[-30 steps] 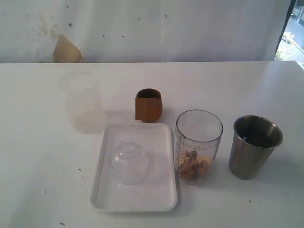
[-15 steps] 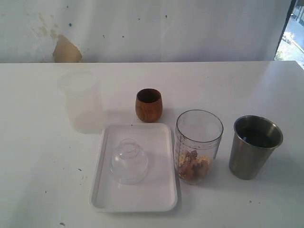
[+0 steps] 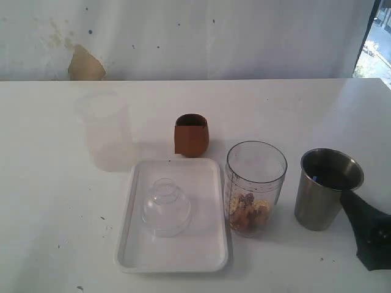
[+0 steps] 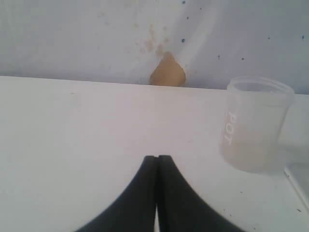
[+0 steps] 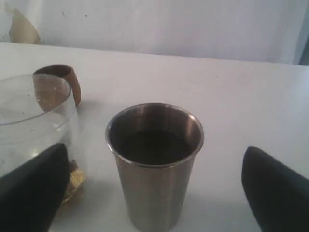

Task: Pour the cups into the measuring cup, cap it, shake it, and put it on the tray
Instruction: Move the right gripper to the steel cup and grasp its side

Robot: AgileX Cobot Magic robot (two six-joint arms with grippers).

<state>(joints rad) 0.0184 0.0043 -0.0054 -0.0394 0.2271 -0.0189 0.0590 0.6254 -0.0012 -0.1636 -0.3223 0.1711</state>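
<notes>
The brown wooden cup (image 3: 191, 135) stands behind the white tray (image 3: 201, 247). Just right of the tray is the clear measuring cup (image 3: 255, 183), uncapped, with some brown and yellow bits at its bottom. Further right stands the steel tumbler (image 3: 327, 188), something dark inside it. My right gripper (image 3: 368, 235) is at the tumbler's near right, well above the table. In the right wrist view it (image 5: 153, 151) is wide open with the tumbler (image 5: 154, 164) between its fingers, not touched. My left gripper (image 4: 157, 158) is shut on nothing and is out of the exterior view.
A clear dome lid (image 3: 166, 207) rests on the tray. A frosted translucent cup (image 3: 105, 129) stands at the back left and also shows ahead of the left gripper as cup (image 4: 253, 123). A white wall bounds the table's far edge.
My right gripper has come into the exterior view at the lower right, beside the steel tumbler. The cups, tray and lid have not moved.
</notes>
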